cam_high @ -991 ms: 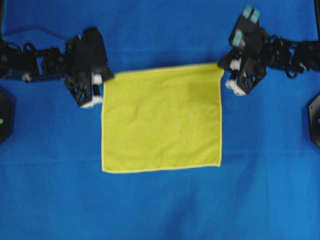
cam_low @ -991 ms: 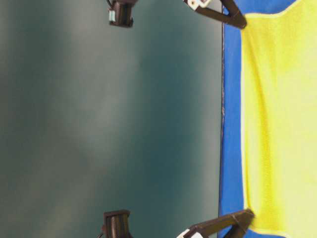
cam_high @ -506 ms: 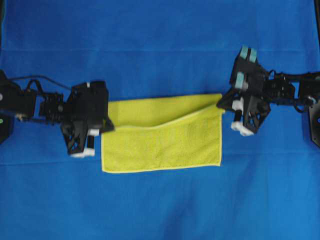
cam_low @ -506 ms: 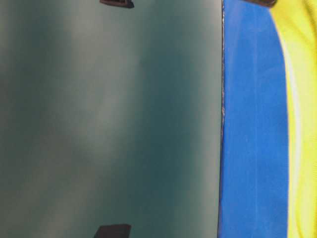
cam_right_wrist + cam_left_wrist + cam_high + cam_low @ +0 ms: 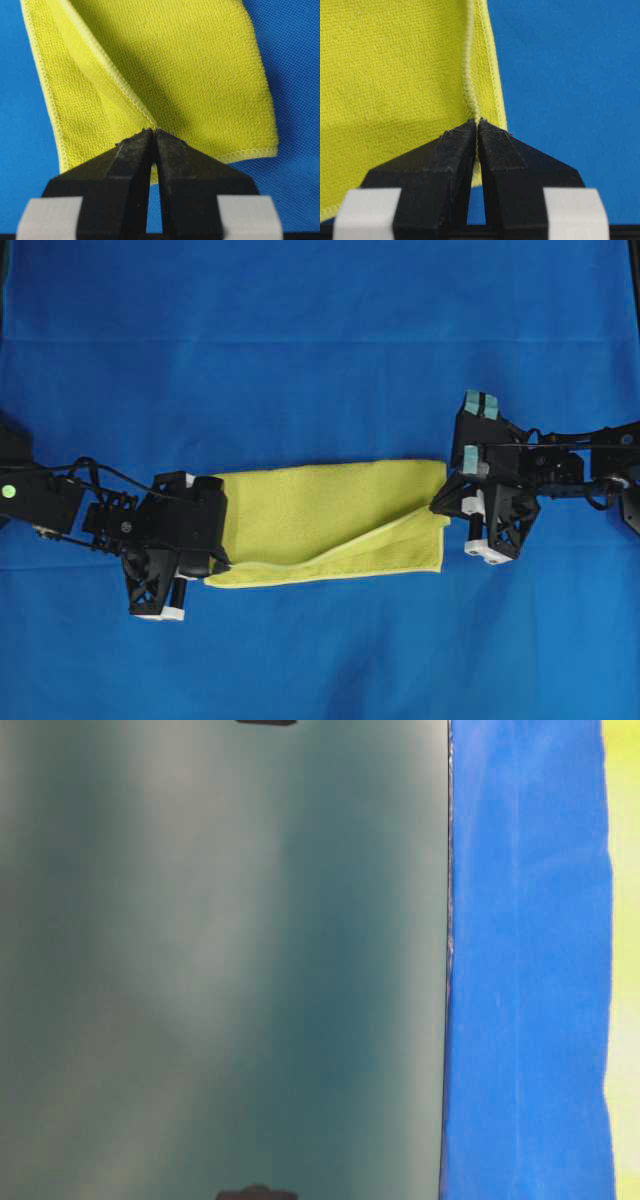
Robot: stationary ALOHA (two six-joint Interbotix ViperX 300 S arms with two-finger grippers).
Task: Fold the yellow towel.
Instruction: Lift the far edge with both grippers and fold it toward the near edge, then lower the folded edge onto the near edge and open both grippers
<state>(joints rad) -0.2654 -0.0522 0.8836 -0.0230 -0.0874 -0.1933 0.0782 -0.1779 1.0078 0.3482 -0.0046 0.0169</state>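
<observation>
Now I see the towel (image 5: 330,525) folded over into a long band on the blue cloth (image 5: 320,340), its upper layer draped toward the near hem. My left gripper (image 5: 477,125) has its fingers pinching one corner, and my right gripper (image 5: 153,132) pinches the opposite corner likewise.

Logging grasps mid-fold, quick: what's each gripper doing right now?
Left gripper: closed on the yellow towel, pinching its hem.
Right gripper: closed on the yellow towel's hem.
</observation>
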